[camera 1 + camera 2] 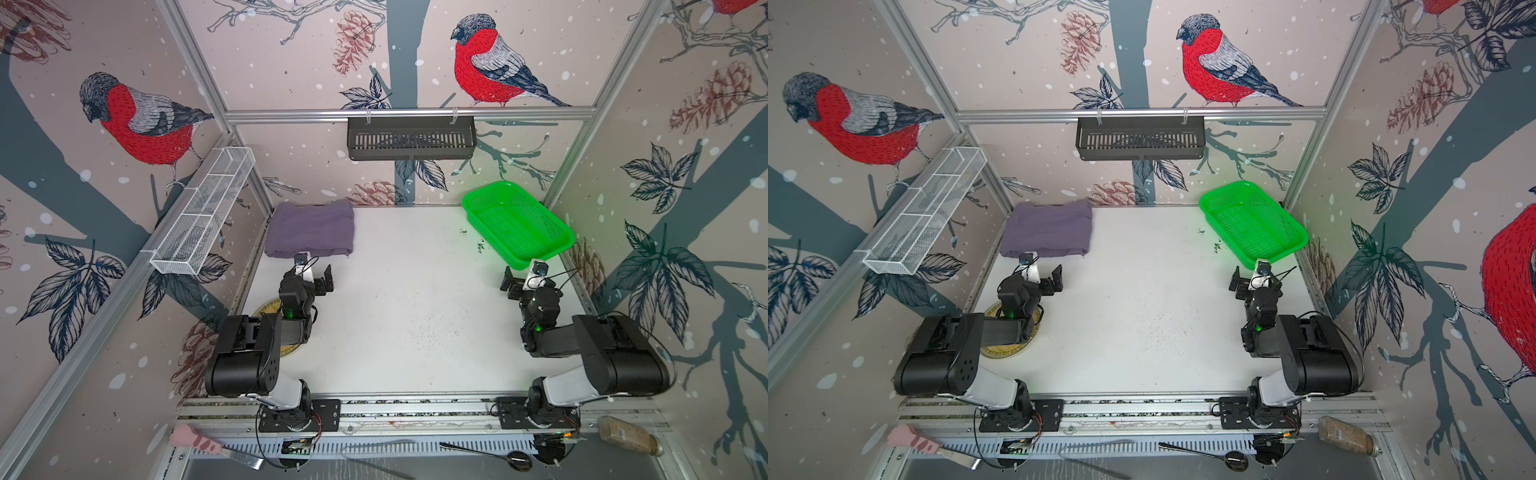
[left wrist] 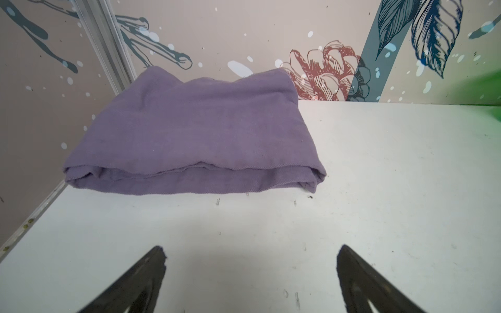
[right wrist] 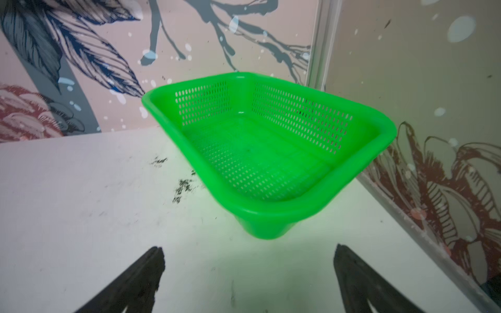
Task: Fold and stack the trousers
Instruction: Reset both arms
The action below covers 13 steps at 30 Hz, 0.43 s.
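The trousers lie folded into a flat purple-grey bundle in the table's far left corner, against both walls. In the left wrist view the trousers show a layered folded edge on the near side. My left gripper hovers just in front of that edge, open, with only bare table between its fingers. My right gripper is open and empty over the table's right side, facing the green basket.
An empty green basket stands tilted in the far right corner, with dark crumbs beside it. A yellow plate lies under the left arm. A white wire rack and a black shelf hang on the walls.
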Motion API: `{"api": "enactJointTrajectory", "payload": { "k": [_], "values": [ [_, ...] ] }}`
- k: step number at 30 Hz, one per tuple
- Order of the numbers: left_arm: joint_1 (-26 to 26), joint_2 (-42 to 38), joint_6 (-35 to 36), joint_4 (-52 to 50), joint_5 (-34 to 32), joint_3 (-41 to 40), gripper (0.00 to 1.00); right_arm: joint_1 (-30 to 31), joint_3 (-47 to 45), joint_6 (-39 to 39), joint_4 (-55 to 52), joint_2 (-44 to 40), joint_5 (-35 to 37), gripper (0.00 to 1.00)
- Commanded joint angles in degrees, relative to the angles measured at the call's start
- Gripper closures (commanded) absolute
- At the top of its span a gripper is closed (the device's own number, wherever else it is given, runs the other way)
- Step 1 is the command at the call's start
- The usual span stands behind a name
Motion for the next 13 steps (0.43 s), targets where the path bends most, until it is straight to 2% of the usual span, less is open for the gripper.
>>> {"api": "enactJointTrajectory", "payload": {
  "k": [1,13],
  "values": [
    [0.2,0.0,0.7,5.0,0.8,-0.6,0.02,1.3,1.7,1.7,-2.7,-0.7,8.0,0.0],
    [0.4,-1.3,0.7,5.2,1.8,-1.1,0.02,1.6,1.7,1.4,-1.7,-0.2,8.6,0.0]
  ]
}}
